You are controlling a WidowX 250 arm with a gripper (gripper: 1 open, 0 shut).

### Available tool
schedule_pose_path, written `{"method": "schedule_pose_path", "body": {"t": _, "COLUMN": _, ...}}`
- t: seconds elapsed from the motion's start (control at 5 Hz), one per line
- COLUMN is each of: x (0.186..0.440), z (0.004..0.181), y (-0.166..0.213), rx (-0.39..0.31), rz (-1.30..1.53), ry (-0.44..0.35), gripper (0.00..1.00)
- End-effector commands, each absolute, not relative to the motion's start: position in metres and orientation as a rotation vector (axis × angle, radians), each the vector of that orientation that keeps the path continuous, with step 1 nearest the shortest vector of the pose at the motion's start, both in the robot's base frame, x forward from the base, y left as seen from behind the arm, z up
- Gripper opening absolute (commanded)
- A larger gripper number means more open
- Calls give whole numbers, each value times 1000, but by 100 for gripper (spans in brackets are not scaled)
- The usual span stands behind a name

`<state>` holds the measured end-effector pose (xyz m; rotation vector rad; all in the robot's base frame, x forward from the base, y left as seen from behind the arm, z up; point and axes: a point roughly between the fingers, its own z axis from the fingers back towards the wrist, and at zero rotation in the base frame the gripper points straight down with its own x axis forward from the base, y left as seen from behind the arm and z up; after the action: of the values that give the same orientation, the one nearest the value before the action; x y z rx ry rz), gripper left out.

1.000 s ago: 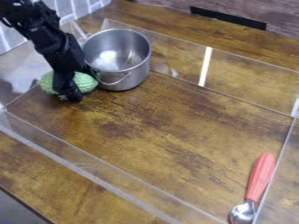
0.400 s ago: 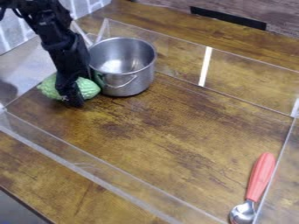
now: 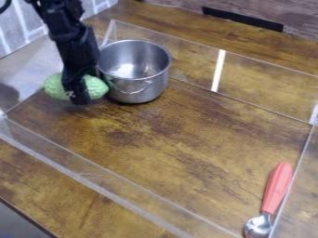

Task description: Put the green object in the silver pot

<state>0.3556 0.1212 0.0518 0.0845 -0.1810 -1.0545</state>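
The green object (image 3: 58,86), a bumpy light-green lump, hangs just above the wooden table just left of the silver pot (image 3: 134,68). My black gripper (image 3: 81,91) holds it from above. Its fingers stand wide and closed around the lump, with one dark finger crossing the lump's front, so green shows on both sides of it. The lump is slightly off the table and almost touches the pot's wall. The pot stands upright with nothing in it. The arm hides the top of the green object.
Clear acrylic walls (image 3: 218,70) fence in the work area, with a low front wall running diagonally. A red-handled metal spoon (image 3: 273,197) lies at the lower right. Bare wooden table (image 3: 187,130) stretches between the pot and the spoon.
The arm has straightened and shifted slightly right. The silver pot has slid a little to the right. The green object stays in the gripper, now slightly raised.
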Motion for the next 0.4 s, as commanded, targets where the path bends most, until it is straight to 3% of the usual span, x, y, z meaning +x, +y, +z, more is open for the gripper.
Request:
{"method": "schedule_pose_path", "body": {"t": 0.0, "x": 380, "z": 113, "y": 114, "rx": 196, "rz": -1054, "ry": -251, "gripper": 0}}
{"method": "schedule_pose_path", "body": {"t": 0.2, "x": 404, "z": 136, "y": 106, "rx": 225, "rz": -1026, "ry": -257, "gripper": 0}}
